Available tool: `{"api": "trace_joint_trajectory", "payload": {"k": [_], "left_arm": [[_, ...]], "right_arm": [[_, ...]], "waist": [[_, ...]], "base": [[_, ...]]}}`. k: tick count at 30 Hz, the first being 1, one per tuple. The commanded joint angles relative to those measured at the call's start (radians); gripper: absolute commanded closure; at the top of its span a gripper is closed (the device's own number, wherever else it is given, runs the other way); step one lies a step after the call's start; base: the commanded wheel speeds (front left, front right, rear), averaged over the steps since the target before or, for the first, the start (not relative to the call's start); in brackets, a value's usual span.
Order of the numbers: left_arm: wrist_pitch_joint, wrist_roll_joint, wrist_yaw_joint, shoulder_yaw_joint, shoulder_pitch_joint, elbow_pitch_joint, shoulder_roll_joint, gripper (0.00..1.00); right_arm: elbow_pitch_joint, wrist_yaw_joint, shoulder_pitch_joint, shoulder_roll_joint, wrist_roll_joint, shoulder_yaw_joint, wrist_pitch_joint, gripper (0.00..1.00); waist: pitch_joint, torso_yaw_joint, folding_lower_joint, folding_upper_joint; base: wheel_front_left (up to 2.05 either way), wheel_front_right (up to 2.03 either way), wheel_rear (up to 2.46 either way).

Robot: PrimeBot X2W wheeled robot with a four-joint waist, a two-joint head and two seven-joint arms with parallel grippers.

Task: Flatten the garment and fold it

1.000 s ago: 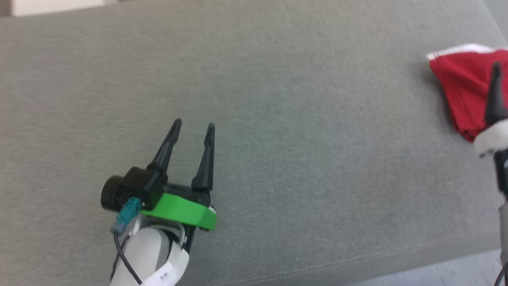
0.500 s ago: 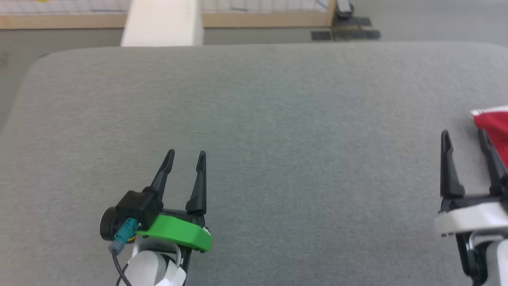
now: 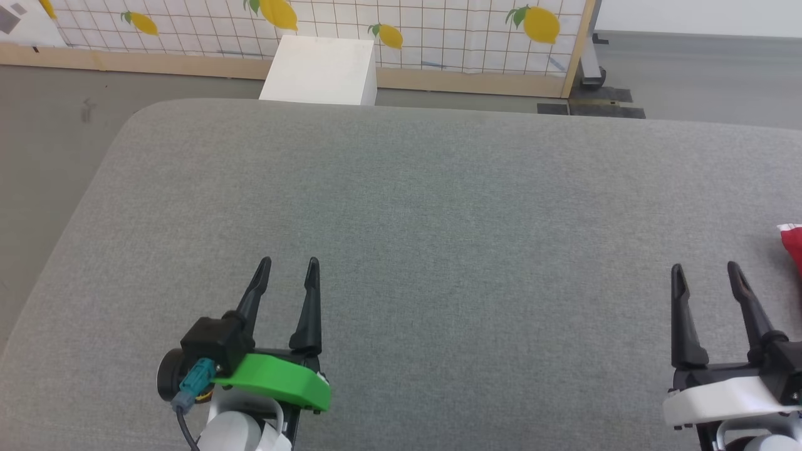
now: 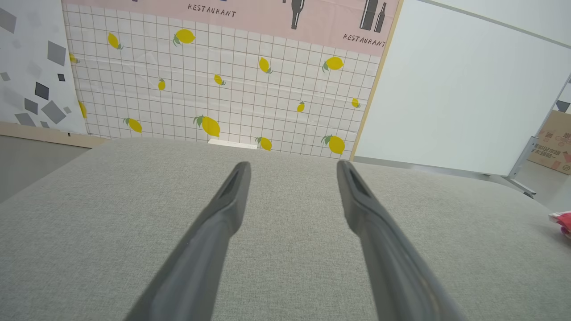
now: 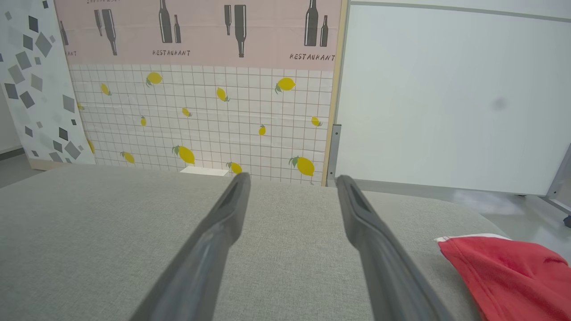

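Upholstery [image 3: 438, 207], grey and woven, spreads flat before us. At its right edge lies the red garment [image 5: 504, 272], bunched, with white trim along its far hem. Our right gripper [image 3: 705, 269] points forward just to the left of it, apart from the cloth, fingers spread wide and grasping nothing. Our left gripper [image 3: 289, 263] is well apart from the garment, near the front left of the upholstery, fingers likewise released and empty. Beyond the far edge we see a white box [image 3: 319, 69] and a lemon-patterned panel [image 3: 407, 25].
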Motion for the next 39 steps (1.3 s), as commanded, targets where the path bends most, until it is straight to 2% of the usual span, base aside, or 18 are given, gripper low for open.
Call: {"api": "trace_joint_trajectory", "payload": {"k": [1, 18, 19, 39], "left_arm": [[-0.004, 0.000, 0.009, 0.004, 0.015, 0.000, -0.003, 0.00], [-0.004, -0.012, 0.016, 0.001, 0.023, 0.011, -0.004, 0.00], [0.001, -0.008, 0.012, -0.001, 0.009, 0.008, 0.000, 1.00], [0.015, 0.006, 0.014, 0.005, 0.012, 0.001, -0.001, 1.00]], "right_arm": [[-0.007, -0.001, 0.017, 0.002, 0.004, 0.005, -0.005, 0.00], [-0.014, -0.001, 0.032, 0.004, 0.052, 0.030, -0.006, 0.00], [-0.007, 0.000, 0.022, 0.002, 0.047, 0.029, 0.000, 1.00], [-0.007, 0.000, 0.019, 0.002, 0.044, 0.035, 0.014, 1.00]], "waist": [[-0.002, -0.002, 0.0001, 0.0000], [-0.014, -0.009, 0.0001, 0.0000], [-0.014, -0.009, 0.0001, 0.0000], [-0.015, -0.013, 0.0001, 0.0000]], "base": [[0.00, 0.00, 0.00], [0.00, 0.00, 0.00], [0.00, 0.00, 0.00], [0.00, 0.00, 0.00]]}}
